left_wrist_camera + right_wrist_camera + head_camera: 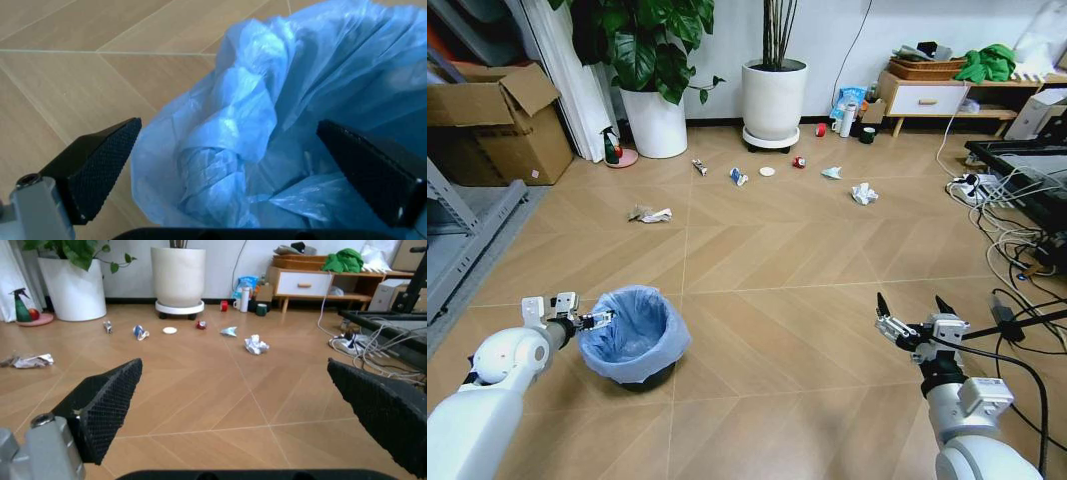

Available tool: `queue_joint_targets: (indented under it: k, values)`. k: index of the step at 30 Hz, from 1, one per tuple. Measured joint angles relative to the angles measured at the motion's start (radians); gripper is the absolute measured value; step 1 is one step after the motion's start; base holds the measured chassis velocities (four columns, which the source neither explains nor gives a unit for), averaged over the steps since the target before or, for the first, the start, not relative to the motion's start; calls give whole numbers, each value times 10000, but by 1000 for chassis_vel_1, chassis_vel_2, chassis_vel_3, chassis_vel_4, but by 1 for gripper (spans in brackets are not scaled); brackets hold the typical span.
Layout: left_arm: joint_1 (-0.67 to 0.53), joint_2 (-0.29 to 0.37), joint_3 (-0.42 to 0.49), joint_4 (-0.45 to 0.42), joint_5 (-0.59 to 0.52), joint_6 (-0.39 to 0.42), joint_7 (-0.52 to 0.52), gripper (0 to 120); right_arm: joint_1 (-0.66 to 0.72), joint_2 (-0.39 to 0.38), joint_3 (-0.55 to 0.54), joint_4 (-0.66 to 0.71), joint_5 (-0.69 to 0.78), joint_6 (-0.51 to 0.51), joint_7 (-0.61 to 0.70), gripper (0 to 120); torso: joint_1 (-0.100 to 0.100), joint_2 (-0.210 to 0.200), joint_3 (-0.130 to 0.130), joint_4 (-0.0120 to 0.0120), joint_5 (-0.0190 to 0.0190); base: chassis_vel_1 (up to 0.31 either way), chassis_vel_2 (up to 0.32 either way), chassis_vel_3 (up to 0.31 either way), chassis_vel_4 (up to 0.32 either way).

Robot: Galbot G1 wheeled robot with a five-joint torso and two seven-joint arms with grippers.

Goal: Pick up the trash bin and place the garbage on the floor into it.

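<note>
Head view: the bin [634,336] stands on the floor, left gripper [593,321] spread at its rim; right gripper [915,309] hovers spread. Left wrist view: fingers [100,167] seemingly straddle the bag. Right wrist view: garbage [255,345] lies well ahead.

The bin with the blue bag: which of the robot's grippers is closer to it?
Left. The left gripper is open at the bin's rim; the right gripper, also open, hangs well off to its side.

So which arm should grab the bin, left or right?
Probably the left. The left gripper is open right at the trash bin, its jaws straddling the blue bag's rim. The right gripper hangs open over bare floor, well away.
</note>
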Motion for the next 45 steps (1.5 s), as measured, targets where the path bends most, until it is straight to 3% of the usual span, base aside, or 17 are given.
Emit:
queue_joint_targets:
  k: [5,12,35,40,45]
  values:
    - [-97,-3,67,147,116,85,7,98,19,15,14,-22,6,24,8,100,0,0,0,0,0,0,0,0,0]
    - [-61,37,54,201,208,182,204,86,24,52,-4,-23,5,33,11,100,0,0,0,0,1,0,0,0,0]
    - [35,-4,142,204,423,2,563,2,23,111,-3,38,-42,75,51,100,-1,0,-1,0,1,0,0,0,0]
    - [162,-49,5,35,368,-82,534,0,50,95,-4,46,-25,14,144,100,-1,0,0,-1,0,0,0,0,0]
    - [623,-184,-518,-696,-138,-93,61,0,114,54,16,165,165,-305,303,100,-1,0,0,0,0,0,0,0,0]
